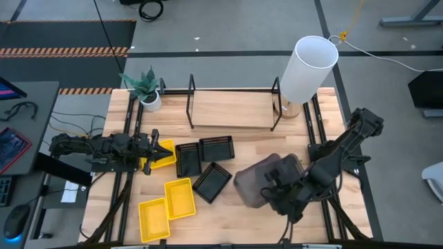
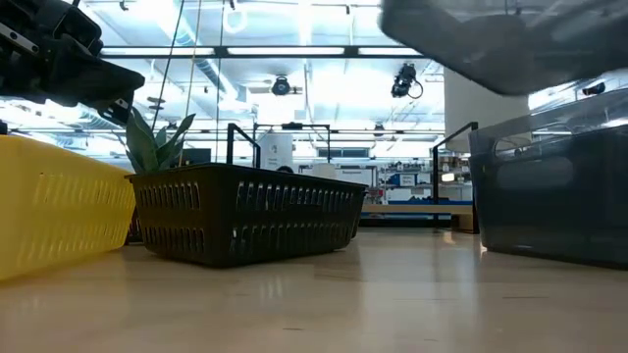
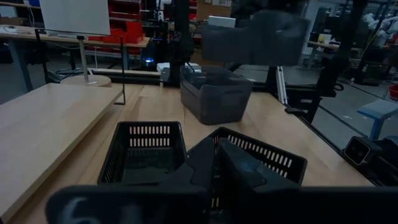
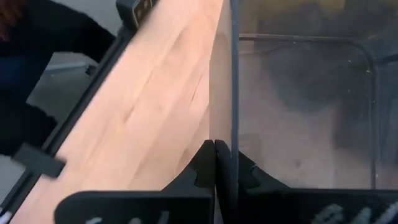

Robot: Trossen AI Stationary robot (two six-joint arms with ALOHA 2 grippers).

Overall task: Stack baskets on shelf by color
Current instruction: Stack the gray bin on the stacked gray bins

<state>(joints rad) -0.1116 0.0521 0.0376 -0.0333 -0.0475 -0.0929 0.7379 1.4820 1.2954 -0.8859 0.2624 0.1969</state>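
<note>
My right gripper (image 4: 216,146) is shut on a dark grey basket (image 1: 257,181), which shows lifted at the top of the low view (image 2: 491,44). More grey baskets (image 2: 554,191) stand on the table under and beside it (image 1: 289,164). My left gripper (image 1: 149,153) is shut and hovers over a yellow basket (image 1: 165,155) near the table's left side, touching nothing. Two more yellow baskets (image 1: 178,197) (image 1: 154,218) lie near the front edge. Three black perforated baskets (image 1: 187,158) (image 1: 217,148) (image 1: 212,181) rest on the table's middle. The shelf (image 1: 232,111) runs along the far side. My right gripper pinches one side wall of the grey basket (image 4: 233,93), one finger inside the basket and one outside. The fingers (image 4: 202,162) meet the wall's rim edge-on. The basket is lifted clear of the table, above the other grey baskets.
A tall white lamp (image 1: 308,69) stands at the shelf's right end, and a small potted plant (image 1: 147,90) at its left end. Black upright frames (image 1: 192,100) (image 1: 275,104) rise from the shelf board. Bare wood shows between the black baskets and the grey ones.
</note>
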